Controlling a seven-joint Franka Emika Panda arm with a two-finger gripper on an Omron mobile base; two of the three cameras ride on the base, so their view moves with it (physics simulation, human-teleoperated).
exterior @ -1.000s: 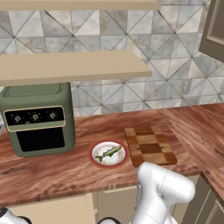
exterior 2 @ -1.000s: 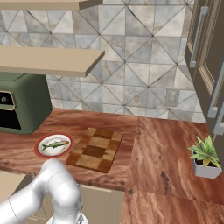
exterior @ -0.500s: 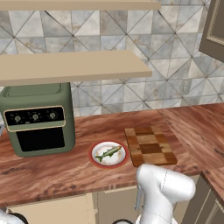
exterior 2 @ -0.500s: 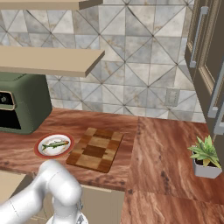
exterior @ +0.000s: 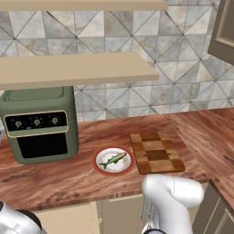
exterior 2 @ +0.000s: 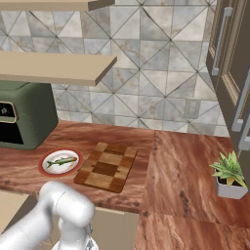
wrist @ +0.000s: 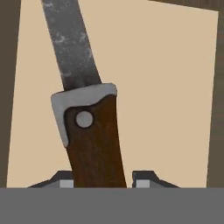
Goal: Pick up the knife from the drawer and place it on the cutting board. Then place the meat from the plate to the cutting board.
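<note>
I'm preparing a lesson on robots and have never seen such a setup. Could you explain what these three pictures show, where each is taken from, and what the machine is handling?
All three are rendered images of a simulated kitchen. A white robot arm stands on a base that can drive. Two cameras on the base look over the countertop from left and right. On it lie a checkered cutting board, a red-rimmed plate with a small fish, a green oven and a potted plant. The third camera sits on the hand, looking into a tan drawer. The knife lies there, its brown handle between the fingertips of the gripper; whether they grip it yet is unclear.
</note>
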